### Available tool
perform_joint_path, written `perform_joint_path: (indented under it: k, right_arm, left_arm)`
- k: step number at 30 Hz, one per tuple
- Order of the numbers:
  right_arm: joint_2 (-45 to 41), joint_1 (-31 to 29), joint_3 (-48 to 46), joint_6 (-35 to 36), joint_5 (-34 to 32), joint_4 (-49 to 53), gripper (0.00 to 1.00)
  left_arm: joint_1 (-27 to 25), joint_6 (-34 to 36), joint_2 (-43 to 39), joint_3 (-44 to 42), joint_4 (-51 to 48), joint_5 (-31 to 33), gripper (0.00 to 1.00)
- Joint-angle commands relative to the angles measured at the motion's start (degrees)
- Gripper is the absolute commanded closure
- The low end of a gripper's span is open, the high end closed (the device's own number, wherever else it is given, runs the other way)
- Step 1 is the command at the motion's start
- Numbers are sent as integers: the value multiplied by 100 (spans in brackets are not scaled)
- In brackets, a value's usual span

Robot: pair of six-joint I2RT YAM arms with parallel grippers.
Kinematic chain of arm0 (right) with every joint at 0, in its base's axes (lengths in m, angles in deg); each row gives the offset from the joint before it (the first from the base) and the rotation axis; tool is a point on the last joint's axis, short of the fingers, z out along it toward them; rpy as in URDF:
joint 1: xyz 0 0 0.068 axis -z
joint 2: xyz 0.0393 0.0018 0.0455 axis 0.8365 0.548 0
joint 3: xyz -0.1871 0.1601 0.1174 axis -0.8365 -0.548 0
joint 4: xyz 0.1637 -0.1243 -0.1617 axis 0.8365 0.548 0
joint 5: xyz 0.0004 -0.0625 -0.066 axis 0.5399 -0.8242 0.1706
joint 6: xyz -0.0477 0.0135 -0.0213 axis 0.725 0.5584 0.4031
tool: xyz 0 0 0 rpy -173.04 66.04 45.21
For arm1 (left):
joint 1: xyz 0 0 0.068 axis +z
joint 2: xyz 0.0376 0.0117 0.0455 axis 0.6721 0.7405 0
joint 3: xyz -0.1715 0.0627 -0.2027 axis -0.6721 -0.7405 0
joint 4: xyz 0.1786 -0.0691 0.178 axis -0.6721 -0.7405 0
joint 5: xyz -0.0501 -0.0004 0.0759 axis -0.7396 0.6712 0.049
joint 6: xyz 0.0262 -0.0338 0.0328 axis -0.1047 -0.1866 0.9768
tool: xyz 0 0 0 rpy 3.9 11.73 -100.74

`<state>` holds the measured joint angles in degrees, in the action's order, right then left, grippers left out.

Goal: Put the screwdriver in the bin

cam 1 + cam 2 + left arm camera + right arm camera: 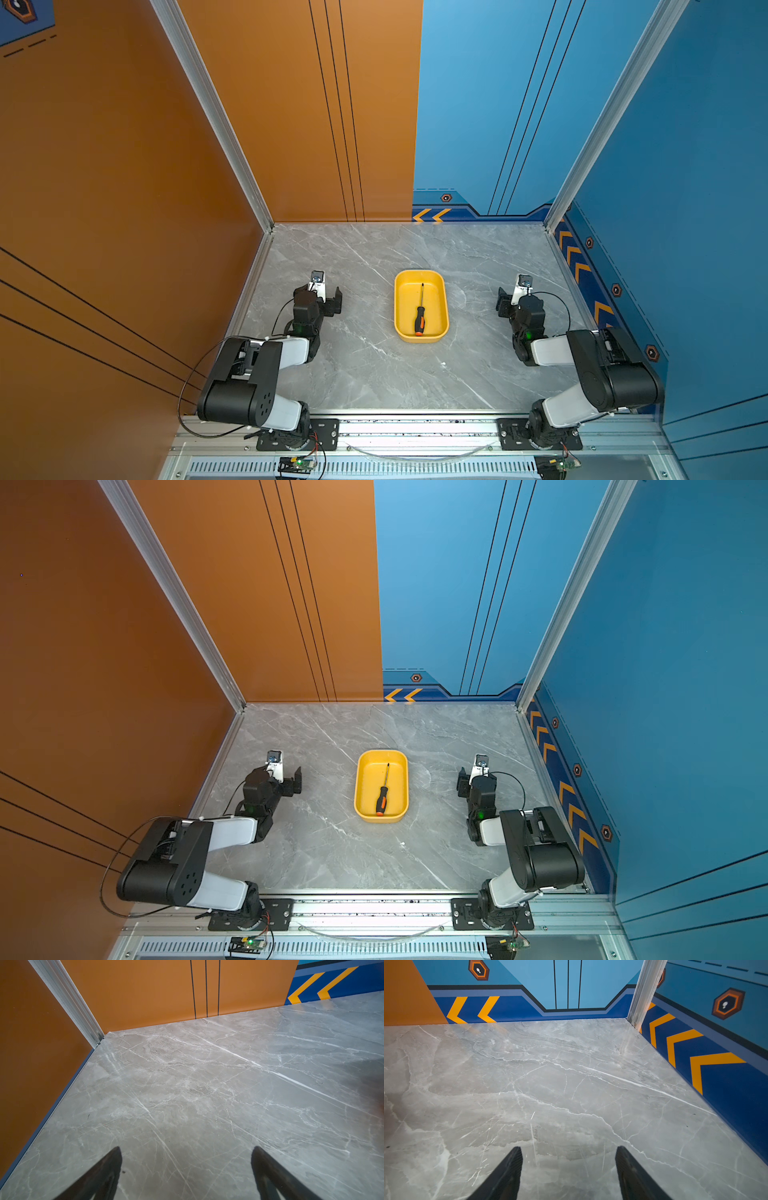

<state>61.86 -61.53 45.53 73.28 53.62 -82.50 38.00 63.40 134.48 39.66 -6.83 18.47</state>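
Observation:
The yellow bin stands near the middle of the grey marble table in both top views. The screwdriver lies flat inside it, its orange butt end toward the near wall and its thin shaft pointing to the far wall. My left gripper rests left of the bin, open and empty, well apart from it. In the left wrist view the left gripper shows only bare table between its fingers. My right gripper rests right of the bin, also open and empty.
An orange wall bounds the table on the left and part of the back. Blue walls bound the rest of the back and the right side. Both arm bases sit on the aluminium rail at the front edge.

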Motion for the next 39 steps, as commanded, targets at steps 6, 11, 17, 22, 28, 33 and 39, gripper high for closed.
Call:
perform_joint_path:
  k: [6, 11, 17, 22, 28, 33, 39]
  right_arm:
    - [37, 243, 291, -83, 205, 355, 30]
    - [33, 282, 289, -107, 272, 352, 25]
    - [33, 275, 285, -101, 247, 356, 0]
    - [32, 230, 277, -75, 171, 339, 0]
    - [32, 178, 259, -48, 64, 290, 0]
    - [40, 177, 255, -48, 63, 294, 0]
    - [33, 230, 276, -77, 159, 338, 0]
  left_arm:
    - [315, -268, 542, 53, 473, -461, 2]
    - [447, -412, 535, 136, 315, -609, 2]
    - [432, -408, 533, 133, 319, -557, 2]
    - [414, -398, 509, 118, 324, -503, 2]
    - [406, -403, 511, 121, 326, -485, 2]
    - [406, -400, 511, 124, 324, -485, 2]
    - [408, -403, 510, 124, 324, -479, 2]
